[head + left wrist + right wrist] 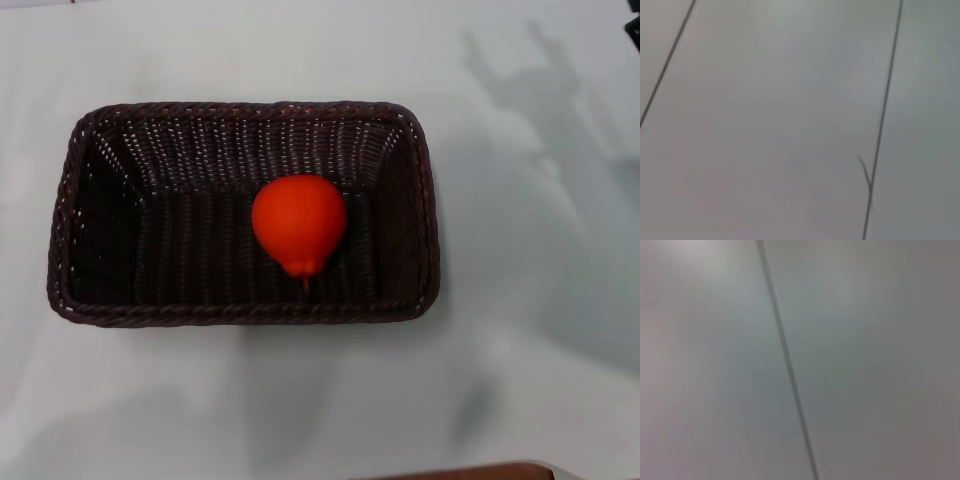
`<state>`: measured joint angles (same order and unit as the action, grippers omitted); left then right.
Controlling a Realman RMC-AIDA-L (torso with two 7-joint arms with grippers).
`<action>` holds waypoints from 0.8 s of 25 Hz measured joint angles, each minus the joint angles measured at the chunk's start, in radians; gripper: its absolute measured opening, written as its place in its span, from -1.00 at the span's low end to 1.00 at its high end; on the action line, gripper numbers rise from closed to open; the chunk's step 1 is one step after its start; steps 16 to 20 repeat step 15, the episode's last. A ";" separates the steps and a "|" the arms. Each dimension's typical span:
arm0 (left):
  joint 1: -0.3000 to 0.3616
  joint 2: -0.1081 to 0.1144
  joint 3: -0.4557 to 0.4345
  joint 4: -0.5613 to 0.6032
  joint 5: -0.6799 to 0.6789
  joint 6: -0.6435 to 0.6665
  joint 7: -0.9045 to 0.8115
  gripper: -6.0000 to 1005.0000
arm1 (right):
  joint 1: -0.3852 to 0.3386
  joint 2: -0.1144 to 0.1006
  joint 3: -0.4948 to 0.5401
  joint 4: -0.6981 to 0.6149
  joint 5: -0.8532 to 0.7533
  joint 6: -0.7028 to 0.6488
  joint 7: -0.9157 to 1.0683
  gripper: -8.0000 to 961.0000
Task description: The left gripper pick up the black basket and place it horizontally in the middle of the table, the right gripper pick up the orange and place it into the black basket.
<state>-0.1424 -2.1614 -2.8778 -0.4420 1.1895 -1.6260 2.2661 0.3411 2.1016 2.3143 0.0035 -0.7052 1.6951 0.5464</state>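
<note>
Scene: a head view looking down on a white counter, with one basket and one toy fruit in it.
Black basket: the black basket is a dark woven rectangle, left of the frame's middle, resting flat on the counter.
Basket long axis: it runs left to right across the frame, so the basket lies horizontally.
Orange: the orange is a bright orange-red toy fruit sitting on the basket floor, slightly right of the basket's centre, its nub and thin stem pointing toward the bottom of the frame.
Orange and basket walls: the fruit is inside the rim and apart from all four sides, nearest to the long wall toward the bottom of the frame.
Left gripper: not in view in any picture; its wrist camera shows only a pale surface crossed by thin dark lines.
Right gripper: not identifiable either; a small dark shape at the upper right edge of the head view may be part of that arm, and shadows fall on the counter below it.
Gripper state: the right gripper is wide open; cannot tell whether the left gripper is wide or narrow, since it does not show.
Nearer arm: cannot tell.
Task stage: judging by the layout, both placements look done.
</note>
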 joint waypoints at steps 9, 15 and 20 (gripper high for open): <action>-0.014 0.004 0.000 0.009 -0.053 0.055 0.017 0.79 | 0.040 0.003 0.031 -0.092 0.047 -0.009 -0.015 0.97; -0.001 -0.001 0.000 0.024 -0.098 0.061 0.026 0.79 | 0.064 0.000 0.034 -0.097 0.047 -0.045 -0.016 0.97; -0.001 -0.001 0.000 0.024 -0.098 0.061 0.026 0.79 | 0.064 0.000 0.034 -0.097 0.047 -0.045 -0.016 0.97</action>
